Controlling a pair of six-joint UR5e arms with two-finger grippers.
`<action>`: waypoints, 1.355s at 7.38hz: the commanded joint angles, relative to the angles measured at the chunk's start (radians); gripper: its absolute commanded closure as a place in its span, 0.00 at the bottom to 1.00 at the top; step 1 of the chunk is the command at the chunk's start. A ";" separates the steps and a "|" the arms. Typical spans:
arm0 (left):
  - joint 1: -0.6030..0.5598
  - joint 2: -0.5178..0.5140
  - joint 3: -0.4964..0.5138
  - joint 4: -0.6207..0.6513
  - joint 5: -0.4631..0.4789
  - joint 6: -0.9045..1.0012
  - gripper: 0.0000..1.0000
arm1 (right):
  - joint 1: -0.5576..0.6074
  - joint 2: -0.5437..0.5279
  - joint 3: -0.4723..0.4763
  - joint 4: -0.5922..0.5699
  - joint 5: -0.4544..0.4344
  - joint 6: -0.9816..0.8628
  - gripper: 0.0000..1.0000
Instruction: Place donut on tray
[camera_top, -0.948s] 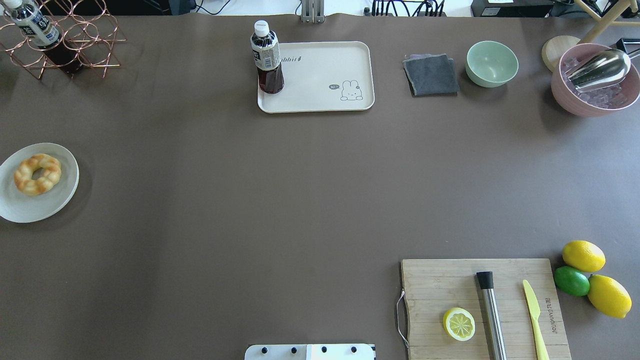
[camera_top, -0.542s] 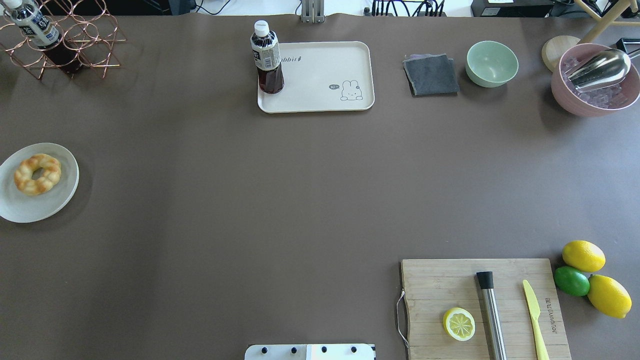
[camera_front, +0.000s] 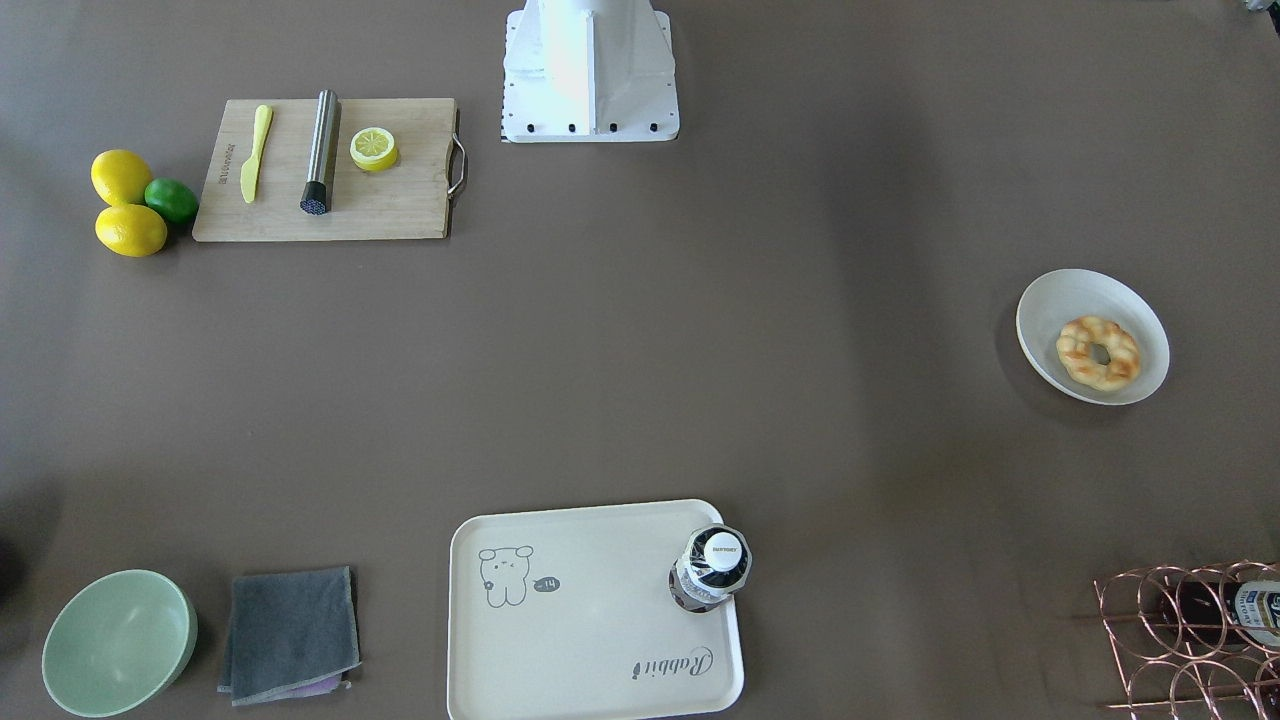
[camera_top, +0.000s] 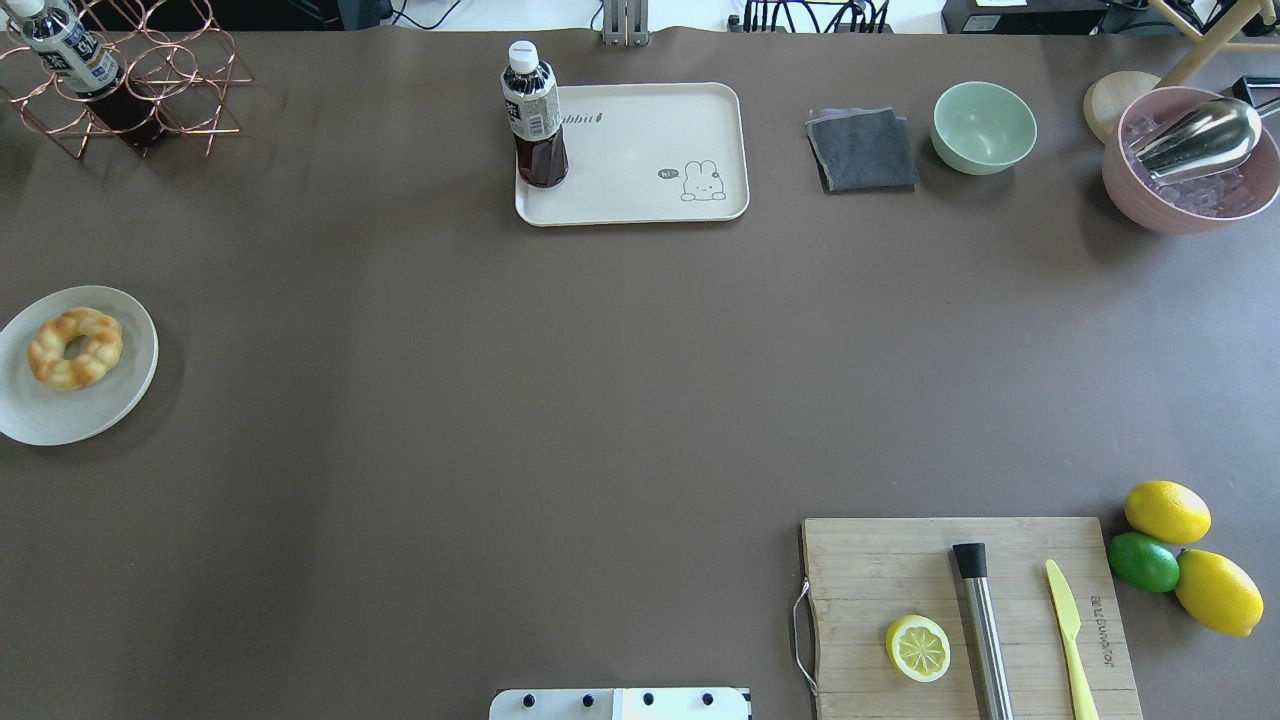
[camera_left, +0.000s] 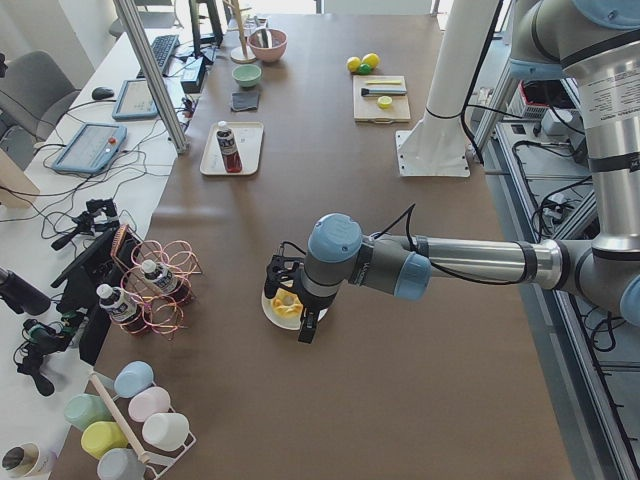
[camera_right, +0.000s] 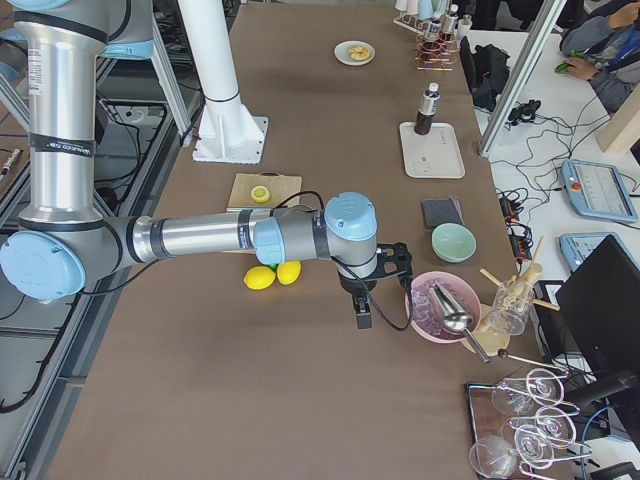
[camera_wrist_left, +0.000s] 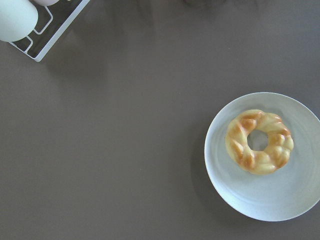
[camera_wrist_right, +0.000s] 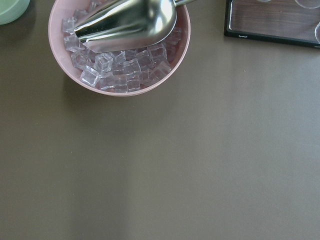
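Wooden cutting board (camera_top: 880, 580) at the near right edge carries a lemon half (camera_top: 918, 648), a steel cylinder (camera_top: 983, 630) and a yellow knife (camera_top: 1070, 640), lying apart. Just beside its right end: two lemons (camera_top: 1167, 512) and a lime (camera_top: 1143, 562), clustered. Far side: grey cloth (camera_top: 863, 150) next to an empty green bowl (camera_top: 984, 127); pink bowl (camera_top: 1135, 205) holding ice cubes (camera_wrist_right: 120, 70) and a metal scoop (camera_wrist_right: 125, 22). Copper wire rack (camera_top: 170, 70) at the far left holds two bottles (camera_top: 75, 55); a third bottle (camera_top: 533, 115) stands upright. White plate (camera_top: 50, 415) at the left edge.

Approach to the tray (camera_top: 640, 165): one obstacle
An upright bottle (camera_top: 534, 118) stands on the tray at its left edge; the remaining tray surface is bare, with open tabletop (camera_top: 600, 350) along its robot-side edge.
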 joint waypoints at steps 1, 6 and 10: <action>0.000 0.000 -0.001 0.000 0.002 0.001 0.02 | 0.000 0.000 0.000 0.000 0.000 0.000 0.00; 0.000 0.002 -0.006 0.001 -0.007 -0.006 0.02 | 0.000 -0.011 -0.001 0.002 -0.006 0.000 0.00; 0.001 0.002 -0.006 0.001 -0.007 -0.006 0.02 | 0.000 -0.012 -0.006 0.006 -0.003 0.000 0.00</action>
